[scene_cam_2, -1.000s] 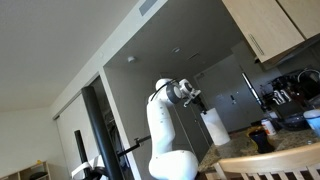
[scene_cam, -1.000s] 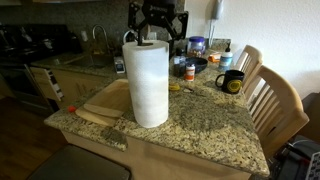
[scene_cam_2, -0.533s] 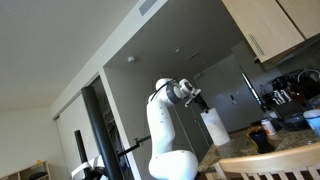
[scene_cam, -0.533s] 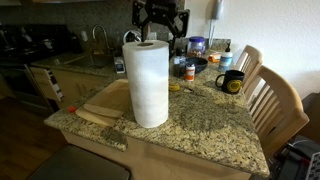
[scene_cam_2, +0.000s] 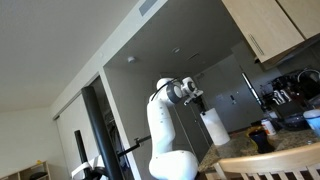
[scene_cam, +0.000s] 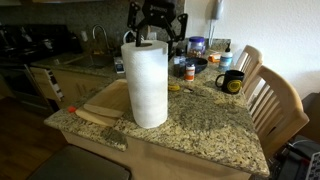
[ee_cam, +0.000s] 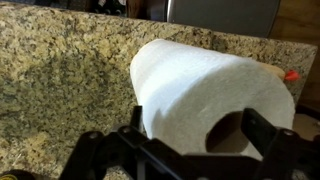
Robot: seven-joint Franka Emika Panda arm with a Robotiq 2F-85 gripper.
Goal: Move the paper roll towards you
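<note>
My gripper [scene_cam: 160, 27] hangs open over the roll [scene_cam: 146, 85], jaws spread either side of its wall in the wrist view. The roll stands upright on the counter [scene_cam: 215, 125], beside the board [scene_cam: 105, 100]. I'd lower well below the rim before clamping, so the roll doesn't tip. Bare granite lies in front, but the edge is near.

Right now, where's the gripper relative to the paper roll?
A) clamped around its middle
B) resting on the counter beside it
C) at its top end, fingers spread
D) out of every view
C: in an exterior view the gripper sits at the top of the upright paper roll, and the wrist view shows its fingers spread open on either side of the roll's upper end.
</note>
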